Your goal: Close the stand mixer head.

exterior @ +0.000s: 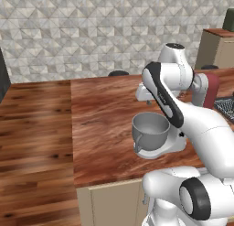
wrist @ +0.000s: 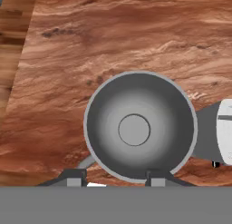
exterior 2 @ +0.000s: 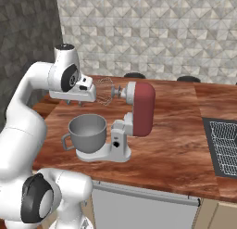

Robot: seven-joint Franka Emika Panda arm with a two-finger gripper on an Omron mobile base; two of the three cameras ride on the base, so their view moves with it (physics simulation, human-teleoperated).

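Observation:
The stand mixer head (exterior 2: pixel 142 107) is dark red and tilted up, nearly upright, with its wire whisk (exterior 2: pixel 107 97) pointing left above the grey bowl (exterior 2: pixel 87 133). In the left base view the head (exterior: pixel 212 88) is partly hidden behind my arm. My gripper (exterior 2: pixel 75 102) hovers over the bowl's left side, left of the whisk and apart from the head. From the hand view I look straight down into the bowl (wrist: pixel 136 128). The gripper (wrist: pixel 115 178) stands open with nothing between its fingertips (wrist: pixel 74 177).
The mixer's light grey base (exterior 2: pixel 115 147) stands on a wooden counter (exterior 2: pixel 171 144) near its front edge. A dark stove grate (exterior 2: pixel 224 144) lies at the right. The wood floor (exterior: pixel 32 142) is left of the counter. A tiled wall stands behind.

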